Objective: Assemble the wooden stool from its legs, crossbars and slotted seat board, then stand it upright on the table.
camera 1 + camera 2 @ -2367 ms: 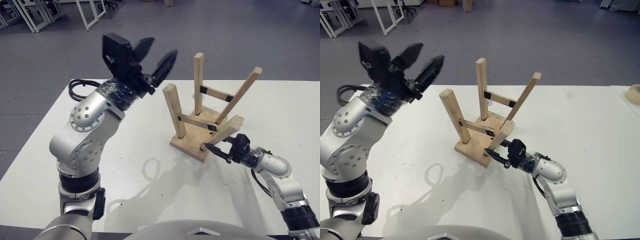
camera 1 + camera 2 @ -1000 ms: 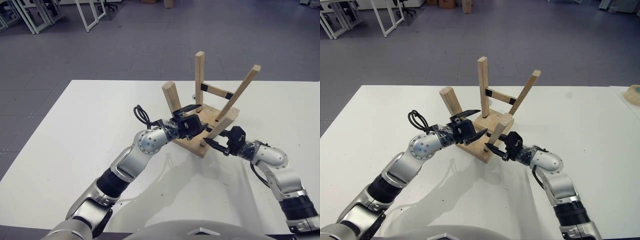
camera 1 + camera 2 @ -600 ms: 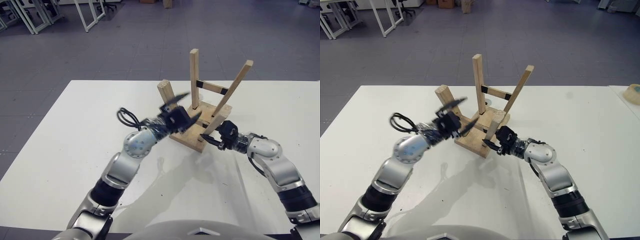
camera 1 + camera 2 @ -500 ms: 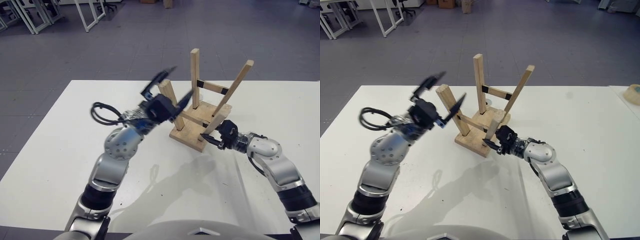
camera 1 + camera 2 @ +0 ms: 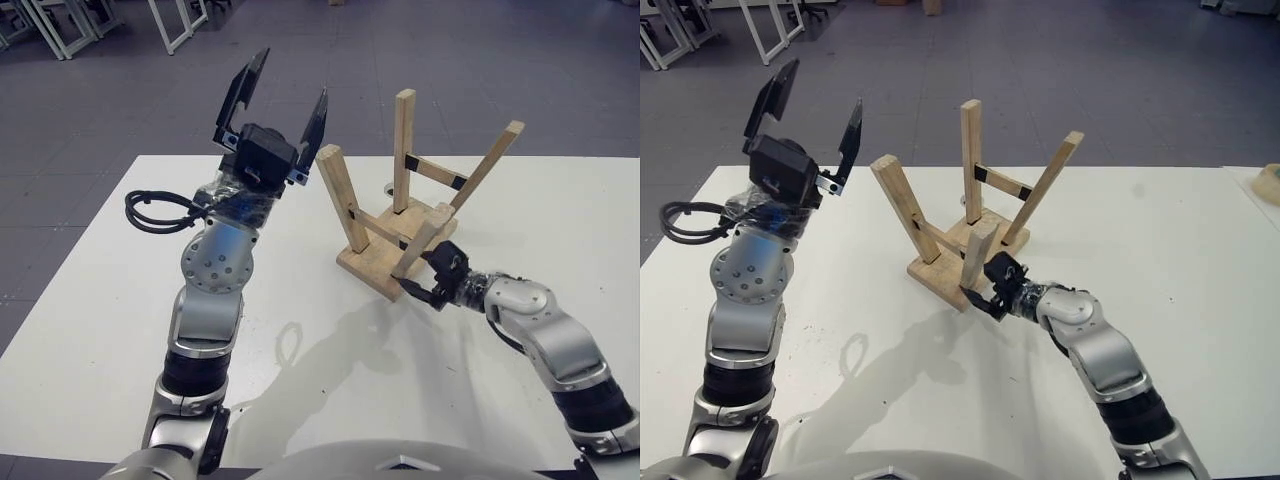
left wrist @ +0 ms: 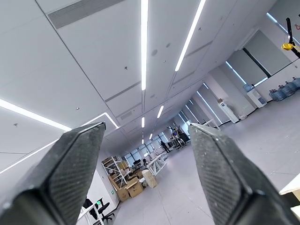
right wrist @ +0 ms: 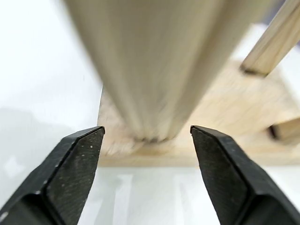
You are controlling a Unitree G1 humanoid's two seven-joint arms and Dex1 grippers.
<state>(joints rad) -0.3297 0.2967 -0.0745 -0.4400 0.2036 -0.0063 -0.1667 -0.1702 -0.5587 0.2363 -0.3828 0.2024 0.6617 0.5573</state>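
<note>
The wooden stool stands upside down on the white table (image 5: pixel 120 330). Its seat board (image 5: pixel 372 266) is at the bottom, and its legs (image 5: pixel 343 205) point up, joined by crossbars (image 5: pixel 436 172) with black tape. My right gripper (image 5: pixel 418 291) is low on the table at the seat's near corner. It is open, with its fingers (image 7: pixel 70 173) on either side of the base of the near leg (image 7: pixel 150 70). My left gripper (image 5: pixel 290 80) is held high in the air left of the stool, open and holding nothing, pointing up at the ceiling (image 6: pixel 93 56).
A black cable loop (image 5: pixel 150 213) hangs beside the left arm over the table's left part. A small round mark (image 5: pixel 390 186) lies behind the stool. A pale roll (image 5: pixel 1270 180) sits at the far right edge. Grey floor lies beyond the table's far edge.
My left gripper has swung from beside the seat board up and to the left, still open. The right gripper has stayed at the near leg's base. The stool has shifted slightly.
</note>
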